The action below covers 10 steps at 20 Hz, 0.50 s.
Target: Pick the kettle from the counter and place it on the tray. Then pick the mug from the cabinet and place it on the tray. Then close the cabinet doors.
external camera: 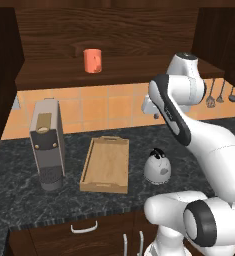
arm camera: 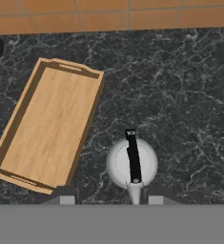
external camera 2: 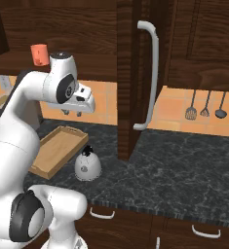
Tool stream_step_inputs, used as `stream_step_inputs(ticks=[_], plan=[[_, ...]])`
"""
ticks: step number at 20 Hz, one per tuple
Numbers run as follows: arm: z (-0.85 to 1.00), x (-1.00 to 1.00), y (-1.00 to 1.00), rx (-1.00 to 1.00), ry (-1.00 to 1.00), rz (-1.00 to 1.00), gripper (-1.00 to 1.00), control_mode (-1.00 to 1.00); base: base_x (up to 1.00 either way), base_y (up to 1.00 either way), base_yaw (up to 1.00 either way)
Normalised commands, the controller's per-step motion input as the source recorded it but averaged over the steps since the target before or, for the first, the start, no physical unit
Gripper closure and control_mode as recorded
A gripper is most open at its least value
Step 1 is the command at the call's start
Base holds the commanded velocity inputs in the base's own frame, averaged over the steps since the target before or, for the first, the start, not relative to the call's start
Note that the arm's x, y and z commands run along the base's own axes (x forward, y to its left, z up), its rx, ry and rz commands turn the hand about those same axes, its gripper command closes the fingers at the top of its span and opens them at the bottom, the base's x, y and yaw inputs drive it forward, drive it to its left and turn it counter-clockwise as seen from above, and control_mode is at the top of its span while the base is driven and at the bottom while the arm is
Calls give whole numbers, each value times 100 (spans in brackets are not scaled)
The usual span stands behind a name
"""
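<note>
From the left base view, the kettle stands upright on the dark speckled tabletop, just to the right of the wooden tray and not touching it. The tray's long axis runs from near to far, with its cut-out handles at the near and far ends. A tall grey coffee machine stands left of the tray. The orange-red mug sits upright on the shelf of the open cabinet, well above and behind the tray. The pincer is mostly hidden behind the arm, up by the tiled wall and well above the kettle.

From the right base view, the kettle sits near the front of the tabletop, with the tray just to its left. The kettle's dark handle arches over its top. The pincer hangs high above the kettle, pointing down, well apart from it. One of the cabinet doors stands open, edge-on, with its long silver bar handle upright. The mug shows on the shelf to the far left.

In the hand view, looking straight down, the kettle lies between the two fingertips at the bottom edge. Its dark handle runs straight up the picture and its spout points toward the bottom edge. The tips stand apart, with nothing held. The tray lies to the left of the kettle, tilted slightly, with a strip of tabletop between them.
</note>
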Motion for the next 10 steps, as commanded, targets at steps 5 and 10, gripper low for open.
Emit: stream_step_inputs(ticks=[5, 10], plan=[[-2, -18, -4, 0, 0, 0, -100, -100, 0, 0, 0], [-22, -51, -16, 0, 0, 0, -100, -100, 0, 0, 0]])
